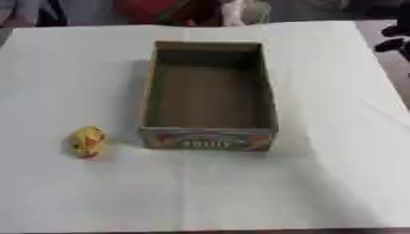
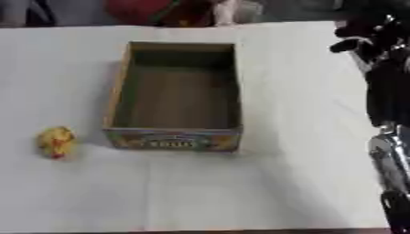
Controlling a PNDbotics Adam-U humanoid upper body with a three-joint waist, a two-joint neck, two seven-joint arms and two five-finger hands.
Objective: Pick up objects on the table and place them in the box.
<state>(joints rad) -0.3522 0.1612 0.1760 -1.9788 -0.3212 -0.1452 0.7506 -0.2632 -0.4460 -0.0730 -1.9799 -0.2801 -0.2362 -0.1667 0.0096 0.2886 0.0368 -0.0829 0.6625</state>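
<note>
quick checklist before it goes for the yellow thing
1. Box upright, open top: ok.
2. Box inside free of objects: ok.
3. Yellow object on the table, apart from the box, to its left: ok.
4. Nothing on top of the yellow object: ok.
5. Right hand at the far right edge, far from the object; its fingers: cannot tell.
6. Left hand in view: not ok.

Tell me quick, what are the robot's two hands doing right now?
Left hand: not in either view.
Right hand: raised at the right edge, far from the small yellow toy and the open cardboard box; holds nothing visible, and whether open or closed cannot be told.
</note>
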